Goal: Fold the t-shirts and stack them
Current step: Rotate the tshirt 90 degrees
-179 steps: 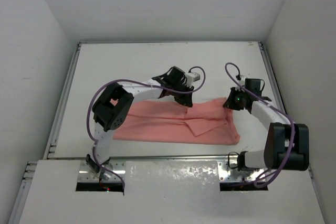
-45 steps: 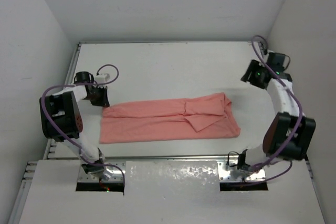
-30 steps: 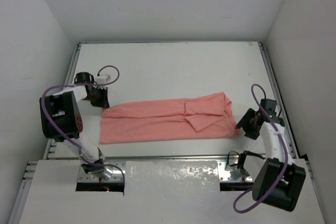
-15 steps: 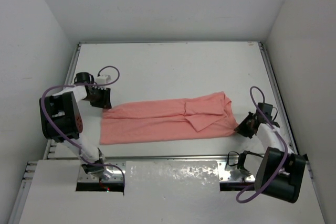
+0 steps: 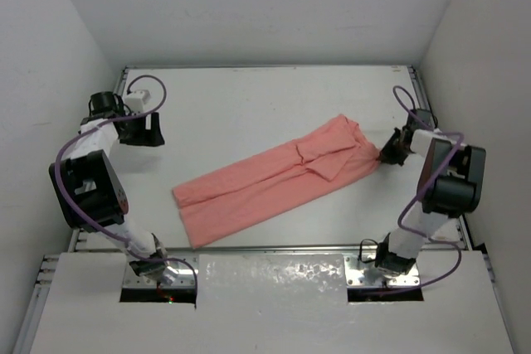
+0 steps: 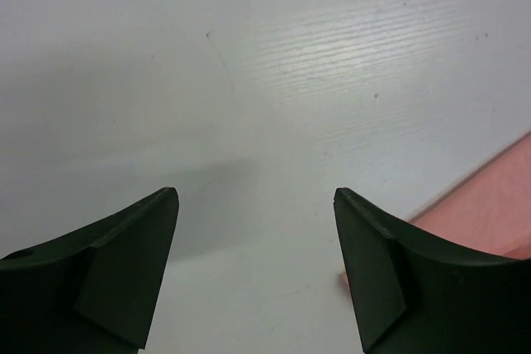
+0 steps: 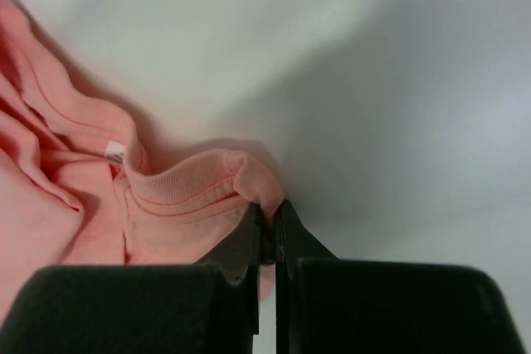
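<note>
1. Half a second ago the t-shirt [image 5: 282, 180] lay almost level across the table [image 5: 249, 97]. It now runs on a slant, its left end nearer the arm bases and its right end farther back.
2. The right gripper [image 5: 387, 155] has gone back with that right end and now sits close to the table's right rim. The left gripper [image 5: 151, 130] has pulled away from the shirt's left end toward the far left side.
3. In the right wrist view, the right gripper's jaws are pressed together on a small fold of ribbed pink edge, with the cloth bunched just behind the pinch.
4. A small white label [image 7: 114, 152] shows in the folds to the left of the pinched edge.
5. The left gripper's fingers stand wide apart with only bare table between them. In its wrist view a strip of pink cloth shows at the lower right, past the right-hand finger.
6. The shirt lies on the table as a long narrow strip, from left of centre to the right side. A flap of cloth is doubled over on top of its right half, and the left end is well apart from the left gripper.
</note>
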Robot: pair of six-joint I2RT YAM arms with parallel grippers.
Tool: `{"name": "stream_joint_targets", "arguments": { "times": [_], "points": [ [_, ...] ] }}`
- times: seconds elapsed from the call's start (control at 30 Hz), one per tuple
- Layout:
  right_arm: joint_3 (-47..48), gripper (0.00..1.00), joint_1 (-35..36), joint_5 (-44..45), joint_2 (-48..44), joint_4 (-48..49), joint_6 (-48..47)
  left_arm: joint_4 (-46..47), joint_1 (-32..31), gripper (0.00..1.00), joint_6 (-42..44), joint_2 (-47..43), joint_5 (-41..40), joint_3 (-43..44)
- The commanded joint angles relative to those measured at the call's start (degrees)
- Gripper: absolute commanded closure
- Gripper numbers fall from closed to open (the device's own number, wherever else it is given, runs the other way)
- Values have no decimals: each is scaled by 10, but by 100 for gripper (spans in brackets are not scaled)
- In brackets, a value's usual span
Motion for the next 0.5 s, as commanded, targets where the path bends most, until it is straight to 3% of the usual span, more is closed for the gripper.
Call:
{"name": "stream_joint_targets", "arguments": {
  "times": [0.0, 0.17, 0.37, 0.47],
  "points": [
    [120, 100, 34, 34, 87, 22, -37, -11, 0, 26, -4, -16, 23, 12],
    [303, 100, 66, 22, 238, 0, -27, -13, -10, 26, 6, -13, 19, 7],
    [667, 96, 104, -4, 452, -110, -26, -6, -48, 26, 4, -4, 10, -5],
    [770, 94, 108, 2, 521, -115, 1, 6, -73, 26, -4, 3, 10, -12]
  ]
}}
